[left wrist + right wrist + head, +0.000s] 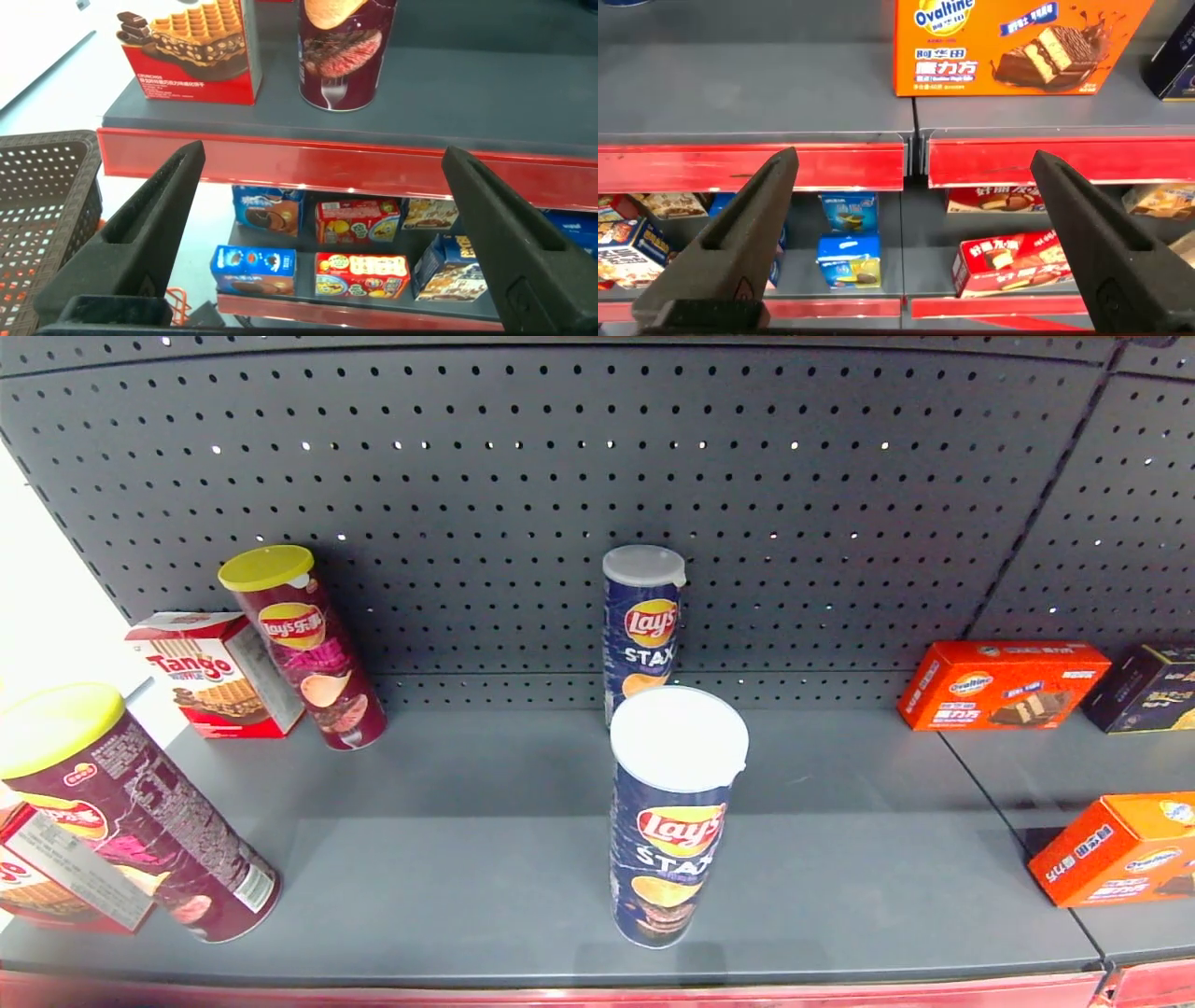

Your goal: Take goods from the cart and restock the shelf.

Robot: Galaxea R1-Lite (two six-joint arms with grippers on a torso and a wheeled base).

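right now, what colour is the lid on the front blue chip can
White; the lid of the front blue chip can shows best in the head view.

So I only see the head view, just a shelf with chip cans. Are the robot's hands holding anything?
Observer: No. The left gripper is open and empty, facing the shelf's red front edge.
Operator: And the other one?
Observer: The right gripper is open and empty too, facing an orange box.
Operator: Anything under this shelf?
Observer: Yes, a lower shelf stocked with small snack boxes.
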